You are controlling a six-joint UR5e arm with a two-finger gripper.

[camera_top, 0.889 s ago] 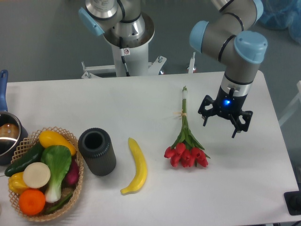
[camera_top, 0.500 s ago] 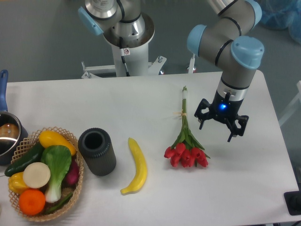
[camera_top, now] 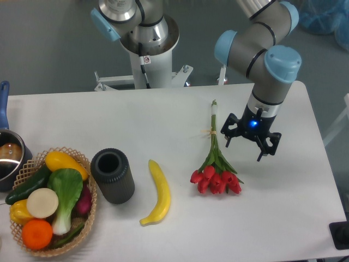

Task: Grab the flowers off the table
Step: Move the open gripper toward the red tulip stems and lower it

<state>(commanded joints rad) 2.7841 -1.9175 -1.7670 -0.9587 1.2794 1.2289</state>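
Observation:
The flowers (camera_top: 215,164) lie on the white table (camera_top: 283,207), right of centre. Their red tulip buds bunch at the near end, and the thin tied green stems run away toward the back. My gripper (camera_top: 244,149) hangs open just right of the stems, above the tabletop, with a blue light on its body. Nothing is between its fingers. It is apart from the flowers.
A yellow banana (camera_top: 156,192) lies left of the flowers. A dark cylindrical cup (camera_top: 112,175) stands left of that. A wicker basket (camera_top: 76,164) of vegetables and fruit sits at the front left, with a pot (camera_top: 9,155) at the left edge.
My gripper has moved left, closer to the flower stems, staying open. The flowers and other objects have not moved.

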